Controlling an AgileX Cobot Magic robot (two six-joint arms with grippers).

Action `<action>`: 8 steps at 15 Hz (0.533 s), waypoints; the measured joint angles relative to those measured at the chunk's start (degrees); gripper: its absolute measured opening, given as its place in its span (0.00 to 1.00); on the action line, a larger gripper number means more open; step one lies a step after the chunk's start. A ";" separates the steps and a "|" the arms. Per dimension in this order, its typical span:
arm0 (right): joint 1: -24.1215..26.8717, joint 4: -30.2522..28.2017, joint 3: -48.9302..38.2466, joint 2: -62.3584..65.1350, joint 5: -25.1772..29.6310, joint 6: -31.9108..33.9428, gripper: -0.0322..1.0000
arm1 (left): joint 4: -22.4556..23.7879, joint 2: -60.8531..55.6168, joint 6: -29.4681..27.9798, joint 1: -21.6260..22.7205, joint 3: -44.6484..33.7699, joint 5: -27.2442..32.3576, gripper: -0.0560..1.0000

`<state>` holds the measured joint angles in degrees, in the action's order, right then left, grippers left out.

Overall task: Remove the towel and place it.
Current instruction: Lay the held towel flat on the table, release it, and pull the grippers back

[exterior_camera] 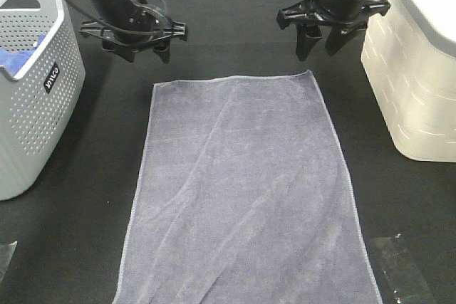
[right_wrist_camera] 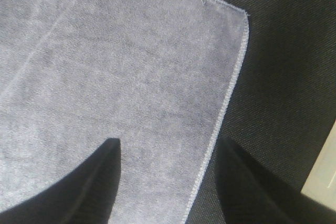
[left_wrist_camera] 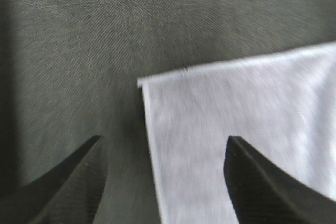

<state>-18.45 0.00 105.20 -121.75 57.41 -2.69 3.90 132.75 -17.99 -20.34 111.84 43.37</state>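
Observation:
The slate grey-blue towel point(exterior_camera: 242, 190) lies spread flat on the black table, its long side running from the far middle to the near edge. My left gripper point(exterior_camera: 146, 53) hovers open just beyond the towel's far left corner point(left_wrist_camera: 143, 83), nothing between its fingers point(left_wrist_camera: 79, 177). Over the far right corner point(right_wrist_camera: 244, 15) my right gripper point(exterior_camera: 318, 46) also stands open and empty, with one black finger point(right_wrist_camera: 100, 177) above the cloth and the other past the hem. The towel point(right_wrist_camera: 121, 77) fills most of the right wrist view, and its stitched hem shows there.
A grey perforated basket point(exterior_camera: 35, 97) holding a bright blue cloth point(exterior_camera: 18, 58) stands at the left edge. A cream bin point(exterior_camera: 413, 76) stands at the right. Clear plastic scraps point(exterior_camera: 402, 265) lie near the front right corner.

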 joint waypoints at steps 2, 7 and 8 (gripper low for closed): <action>0.00 0.00 0.06 -0.17 0.00 0.00 0.53 | -1.72 7.85 -0.06 0.46 11.52 7.22 0.63; 0.00 0.00 0.11 -0.17 0.00 0.00 0.53 | -3.21 16.62 -0.06 2.41 24.69 16.27 0.63; 0.00 0.00 0.11 -0.17 0.00 0.00 0.53 | -3.44 16.79 -0.06 2.58 24.92 16.27 0.63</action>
<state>-18.45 0.00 105.31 -121.93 57.41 -2.69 0.46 149.54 -18.05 -17.76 136.77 59.64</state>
